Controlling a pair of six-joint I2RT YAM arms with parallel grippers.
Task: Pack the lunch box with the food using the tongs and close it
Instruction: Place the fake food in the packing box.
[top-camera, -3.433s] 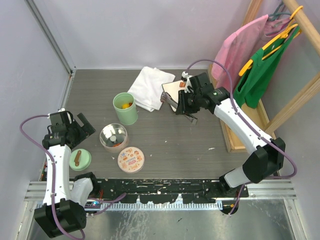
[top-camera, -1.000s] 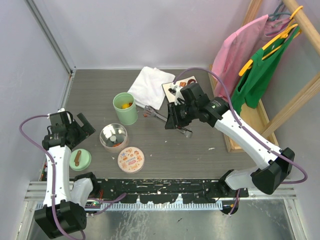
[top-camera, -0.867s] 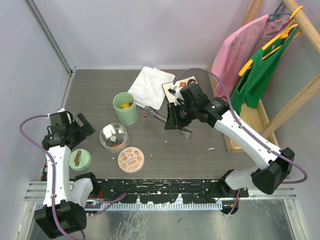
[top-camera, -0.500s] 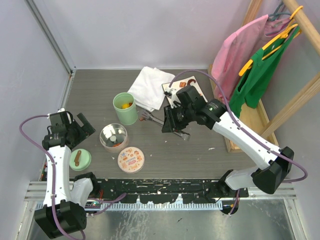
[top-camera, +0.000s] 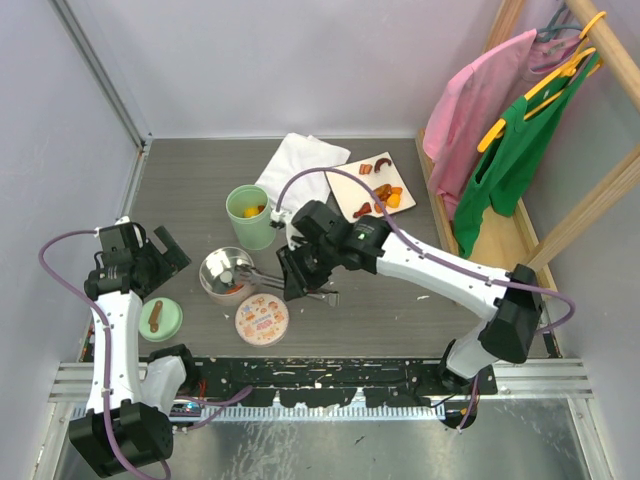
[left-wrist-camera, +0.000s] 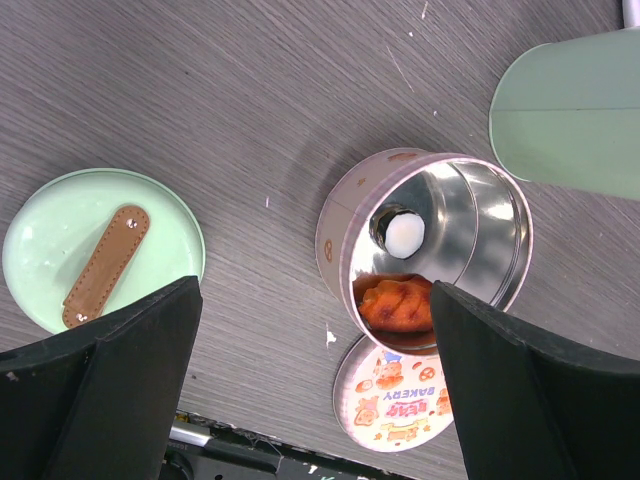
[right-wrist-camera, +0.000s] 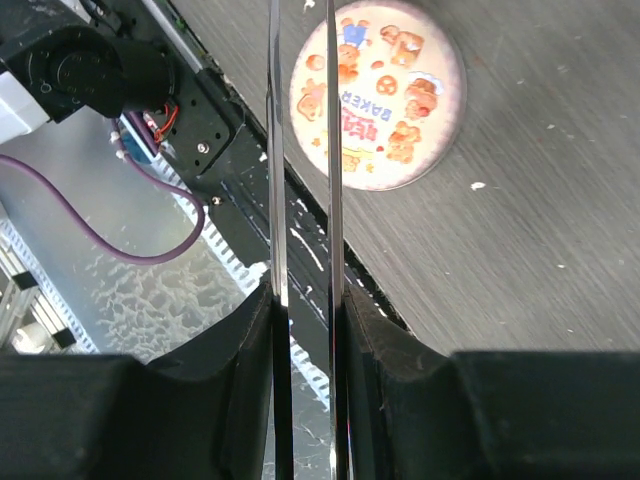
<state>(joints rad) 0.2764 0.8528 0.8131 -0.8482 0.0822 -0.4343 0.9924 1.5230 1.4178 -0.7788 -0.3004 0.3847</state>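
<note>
My right hand (top-camera: 303, 276) is clenched on the tongs (right-wrist-camera: 275, 150), whose two thin arms are pressed almost parallel between its fingers. What matters most is direction. The lunch box (left-wrist-camera: 335, 240), a round tin, lies to the left of that hand. The tongs' long axis runs from the hand toward it, with the tips past the box's right rim, over its opening, in the overhead view. I cannot tell whether the tips carry anything.

An orange piece (left-wrist-camera: 395, 300) already lies inside the lunch box. The heap of food (top-camera: 383, 193) sits on a plate (top-camera: 340, 185) well to the right of the lunch box and farther back.

My left hand (top-camera: 158, 252) hangs released just left of the lunch box, holding nothing. I judge the right arm should do the drop, since its tongs already point at the opening.
</note>
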